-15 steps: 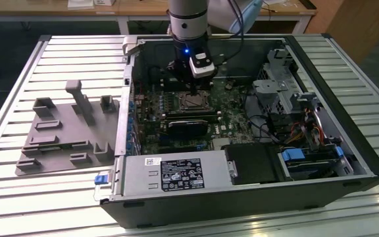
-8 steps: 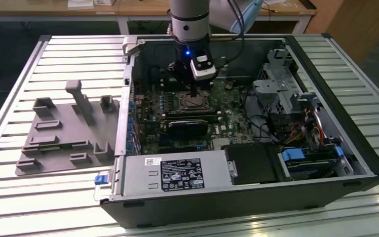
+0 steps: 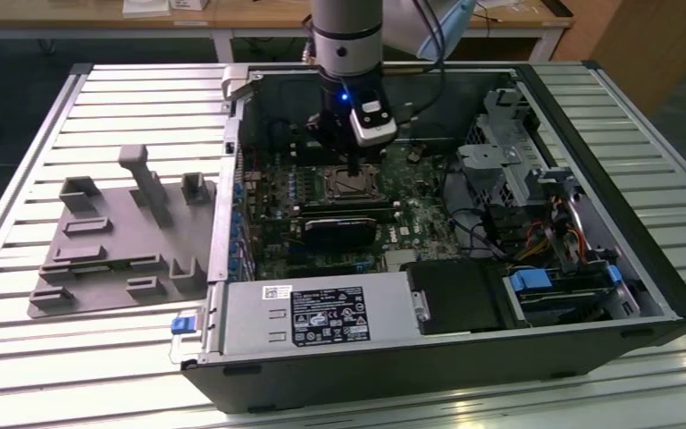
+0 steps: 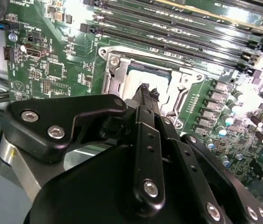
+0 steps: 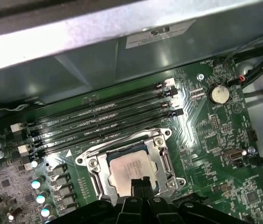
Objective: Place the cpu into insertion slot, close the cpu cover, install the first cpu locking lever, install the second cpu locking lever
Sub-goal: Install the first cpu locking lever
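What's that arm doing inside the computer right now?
Tool down at the insertion slot, fingertips together. Cpu seated, cpu cover down around it. Nothing in the way.

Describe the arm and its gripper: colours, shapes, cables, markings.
The arm is a grey cylinder with a silver band and a dark ring near the wrist. A small blue light glows below it, beside a white-and-grey box-shaped module. Dark cables loop off behind. The gripper is matte black, built from flat linkage bars joined by silver screws, narrowing to slim black fingers.

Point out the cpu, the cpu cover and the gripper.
cpu (image 5: 130,166), first wrist view, on its pale metal top.
cpu cover (image 5: 161,161), first wrist view, on the frame's side bar.
gripper (image 4: 145,92), second wrist view, at its fingertips.
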Tool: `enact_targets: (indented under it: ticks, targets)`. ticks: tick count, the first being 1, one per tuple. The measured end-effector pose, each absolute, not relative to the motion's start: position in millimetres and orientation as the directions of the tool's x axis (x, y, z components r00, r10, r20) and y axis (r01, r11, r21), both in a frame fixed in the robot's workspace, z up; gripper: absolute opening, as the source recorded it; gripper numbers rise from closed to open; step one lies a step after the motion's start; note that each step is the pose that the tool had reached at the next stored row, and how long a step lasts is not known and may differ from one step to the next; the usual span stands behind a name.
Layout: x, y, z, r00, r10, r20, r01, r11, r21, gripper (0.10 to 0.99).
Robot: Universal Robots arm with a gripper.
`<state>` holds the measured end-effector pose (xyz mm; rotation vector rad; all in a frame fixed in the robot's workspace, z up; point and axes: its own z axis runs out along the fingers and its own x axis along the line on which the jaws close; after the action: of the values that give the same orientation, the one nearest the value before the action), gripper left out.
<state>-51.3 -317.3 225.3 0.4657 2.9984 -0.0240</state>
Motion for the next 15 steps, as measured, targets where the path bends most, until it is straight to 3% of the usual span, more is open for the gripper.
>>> enact_targets:
  ticks: [15]
  targets:
    - [-51,-318,236,-0.953,0.283,-0.108,0.284,0.959,0.001,0.102]
